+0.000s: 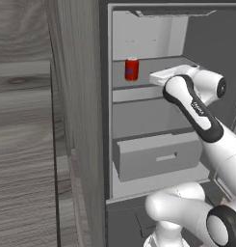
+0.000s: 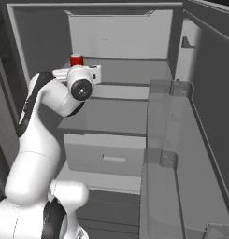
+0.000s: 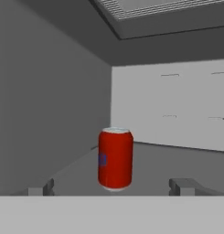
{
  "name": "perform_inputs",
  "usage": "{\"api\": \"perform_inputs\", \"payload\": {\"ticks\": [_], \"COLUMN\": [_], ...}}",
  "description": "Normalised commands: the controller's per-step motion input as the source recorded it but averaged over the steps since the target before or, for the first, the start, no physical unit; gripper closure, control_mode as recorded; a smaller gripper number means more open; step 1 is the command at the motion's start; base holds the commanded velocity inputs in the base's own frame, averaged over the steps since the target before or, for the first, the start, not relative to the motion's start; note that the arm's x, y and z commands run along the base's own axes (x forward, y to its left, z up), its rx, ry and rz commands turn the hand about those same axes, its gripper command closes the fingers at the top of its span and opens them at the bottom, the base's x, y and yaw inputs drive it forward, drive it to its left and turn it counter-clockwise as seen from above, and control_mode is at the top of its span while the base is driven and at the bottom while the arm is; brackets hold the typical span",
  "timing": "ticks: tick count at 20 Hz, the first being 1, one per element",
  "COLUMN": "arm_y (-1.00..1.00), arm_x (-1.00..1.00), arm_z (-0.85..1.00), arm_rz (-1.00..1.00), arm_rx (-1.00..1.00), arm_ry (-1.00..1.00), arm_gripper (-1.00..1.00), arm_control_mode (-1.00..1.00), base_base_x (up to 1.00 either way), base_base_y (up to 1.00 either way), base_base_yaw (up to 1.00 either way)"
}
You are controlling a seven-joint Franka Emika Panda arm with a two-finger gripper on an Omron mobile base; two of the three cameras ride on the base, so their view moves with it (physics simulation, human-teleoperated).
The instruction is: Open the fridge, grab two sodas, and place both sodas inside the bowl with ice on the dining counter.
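Observation:
The fridge [image 1: 138, 34] stands open, showing its pale interior and grey shelves. One soda, a short red can [image 1: 131, 68] with a blue mark, stands upright on the upper shelf; its top also peeks out behind my wrist [image 2: 76, 59]. My gripper [image 1: 154, 77] reaches in at shelf height, to the right of the can and short of it. In the hand view the can [image 3: 115, 157] stands straight ahead, centred between my open gripper [image 3: 114, 188] fingertips [image 3: 41, 188], untouched. The bowl with ice and the dining counter are out of view.
A grey drawer [image 1: 158, 154] sits below the shelves. The open fridge door with clear bins [image 2: 172, 140] hangs on the right. A wood-grain cabinet panel [image 1: 76, 120] borders the fridge on the left. The fridge's side wall [image 3: 49, 105] is close to the can.

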Motion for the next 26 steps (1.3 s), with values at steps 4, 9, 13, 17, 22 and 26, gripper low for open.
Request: {"api": "perform_inputs", "payload": {"ticks": [4,9,13,17,22,26], "arm_y": [0.0,0.0,0.0,0.0,0.16,0.23], "arm_x": [0.31,0.36,0.36,0.31,0.15,0.09], "arm_z": [-0.01,0.0,0.0,-0.01,-0.13,-0.15], "arm_rz": [0.03,0.01,0.0,0.0,0.0,0.0], "arm_rx": [0.02,0.01,0.01,0.01,0.0,0.0], "arm_ry": [0.0,0.0,0.0,0.0,0.0,0.0], "arm_gripper": [-1.0,-1.0,-1.0,-1.0,-1.0,-1.0], "arm_control_mode": [-1.0,-1.0,-1.0,-1.0,-1.0,-1.0], "base_base_x": [0.0,0.0,0.0,0.0,0.0,0.0], "base_base_y": [0.0,0.0,0.0,0.0,0.0,0.0], "base_base_yaw": [0.0,0.0,0.0,0.0,0.0,0.0]}}
